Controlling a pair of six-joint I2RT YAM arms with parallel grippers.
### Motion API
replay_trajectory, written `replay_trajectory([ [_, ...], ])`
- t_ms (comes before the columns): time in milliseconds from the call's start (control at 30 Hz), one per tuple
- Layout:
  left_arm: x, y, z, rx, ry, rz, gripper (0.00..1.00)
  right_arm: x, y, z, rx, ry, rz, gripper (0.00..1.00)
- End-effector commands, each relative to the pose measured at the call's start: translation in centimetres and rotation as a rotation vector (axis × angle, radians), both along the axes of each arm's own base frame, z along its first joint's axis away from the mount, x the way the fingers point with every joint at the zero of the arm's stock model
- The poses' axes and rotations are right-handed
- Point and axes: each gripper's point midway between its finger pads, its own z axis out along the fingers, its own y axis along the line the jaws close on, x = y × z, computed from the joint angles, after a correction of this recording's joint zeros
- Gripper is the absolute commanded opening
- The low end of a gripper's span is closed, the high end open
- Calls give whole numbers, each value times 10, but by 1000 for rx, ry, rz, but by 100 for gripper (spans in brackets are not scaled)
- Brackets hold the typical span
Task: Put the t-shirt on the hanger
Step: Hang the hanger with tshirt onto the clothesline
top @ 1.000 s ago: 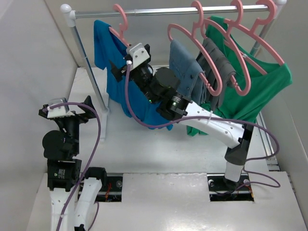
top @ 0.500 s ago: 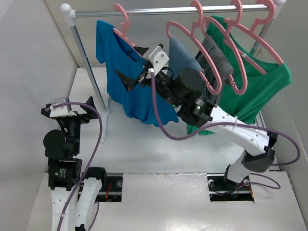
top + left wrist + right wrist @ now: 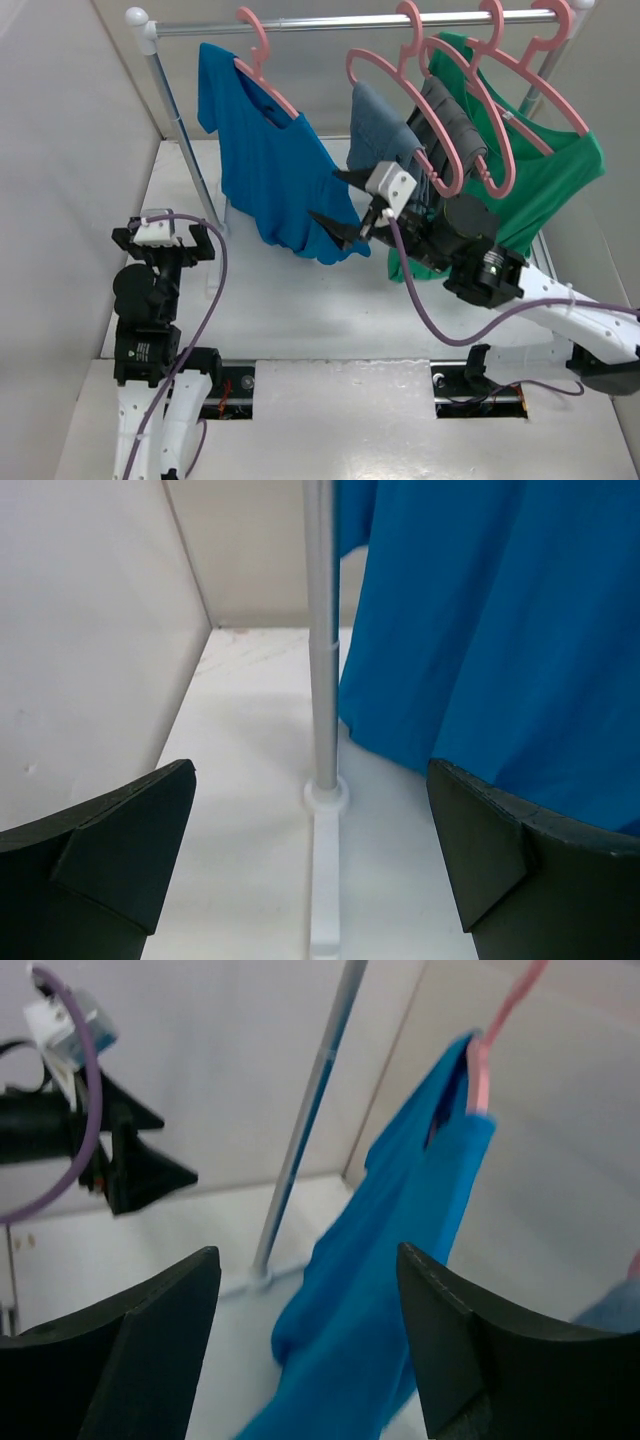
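Right hand (image 3: 338,203) hangs released and empty just beside the lower right edge of the bright blue short-sleeved cloth t-shirt (image 3: 265,170). Its two dark fingers are spread, and the shirt shows between them in the wrist view, not gripped. The shirt hangs from the thin pink plastic hanger (image 3: 258,52), hooked at the left end of the silver metal rail (image 3: 330,22) at the far side of the white worktop (image 3: 300,300). The left hand (image 3: 163,237) is also spread wide and holds nothing, pointing at the rail's upright post (image 3: 185,140) near the left wall.

The shirt looks lopsided, with cloth bunched toward the post and one pink hanger arm lying bare along its top edge. It could slide off under its own weight. The right hand's lower finger sits so close to the hem that a careless sweep might snag the cloth and drag it down, or set the hanger swinging.

No container is in view. The rail carries the other clothes: grey-blue trousers (image 3: 380,135), a dark grey garment (image 3: 450,130) and a large green shirt (image 3: 545,180), each on a pink hanger.
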Motion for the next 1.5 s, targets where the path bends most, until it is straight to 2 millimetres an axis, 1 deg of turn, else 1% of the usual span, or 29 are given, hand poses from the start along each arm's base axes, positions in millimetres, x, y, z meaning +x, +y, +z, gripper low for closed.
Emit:
replay_trajectory([
  [0, -2, 2, -9, 55, 4, -3, 100, -8, -27, -23, 4, 91, -51, 75],
  [33, -1, 2, -20, 68, 32, -3, 100, -14, -34, -32, -7, 109, -48, 72],
  [67, -1, 2, -20, 68, 32, -3, 100, -15, -38, -36, -5, 126, -54, 68],
  [100, 0, 4, -25, 68, 43, 7, 100, -15, -41, -41, -10, 141, -61, 58],
  [133, 0, 4, -25, 77, 43, 8, 100, -19, -42, -42, -11, 157, -49, 53],
  [200, 2, 4, -31, 78, 56, 7, 100, -18, -43, -69, -55, 230, -65, 39],
  [233, 3, 4, -36, 79, 68, 7, 100, -17, -44, -79, -73, 256, -79, 37],
  [300, 5, 5, -48, 100, 95, 6, 100, -20, -48, -108, -129, 309, -83, 36],
  [367, 4, 7, -55, 101, 105, 16, 100, -25, -50, -132, -174, 344, -70, 42],
  [400, 4, 9, -65, 114, 121, 27, 100, -30, -55, -157, -207, 387, -62, 46],
  [433, 4, 11, -74, 125, 147, 35, 100, -33, -60, -169, -215, 406, -64, 68],
  [467, 3, 13, -79, 154, 152, 34, 100, -33, -67, -184, -224, 436, -89, 84],
  [500, 5, 11, -94, 188, 184, 15, 100, -36, -81, -212, -242, 472, -115, 98],
  [533, 4, 14, -101, 203, 199, 24, 100, -37, -89, -229, -237, 523, -142, 100],
  [567, 5, 19, -114, 217, 223, 50, 100, -36, -105, -253, -234, 546, -195, 100],
  [600, 5, 22, -114, 218, 225, 65, 100, -33, -109, -255, -223, 569, -226, 100],
  [633, 7, 24, -128, 231, 260, 75, 100, -35, -124, -282, -212, 634, -275, 100],
  [700, 8, 30, -141, 237, 293, 109, 100, -29, -146, -304, -180, 690, -397, 100],
  [733, 8, 31, -152, 255, 314, 105, 100, -30, -154, -320, -182, 710, -424, 100],
  [833, 7, 32, -170, 279, 354, 98, 100, -27, -170, -341, -143, 777, -522, 100],
  [867, 6, 32, -179, 281, 374, 96, 100, -29, -174, -354, -129, 821, -551, 100],
  [967, 5, 32, -188, 285, 404, 92, 100, -30, -178, -368, -134, 850, -578, 100],
  [1033, 5, 30, -190, 285, 413, 81, 100, -30, -177, -370, -134, 860, -583, 100],
  [1100, 6, 29, -195, 285, 433, 68, 100, -29, -183, -380, -160, 873, -634, 100],
  [1167, 5, 26, -201, 309, 462, 37, 100, -27, -189, -380, -129, 895, -688, 100],
  [1200, 5, 26, -202, 309, 462, 37, 100, -25, -188, -371, -104, 897, -691, 100],
  [1267, 6, 24, -206, 309, 483, 25, 100, -25, -191, -374, -135, 893, -714, 100],
  [1300, 6, 24, -206, 309, 483, 25, 100, -23, -191, -370, -113, 894, -720, 100],
  [1467, 6, 24, -206, 318, 483, 23, 100, -21, -192, -374, -111, 902, -750, 100],
])
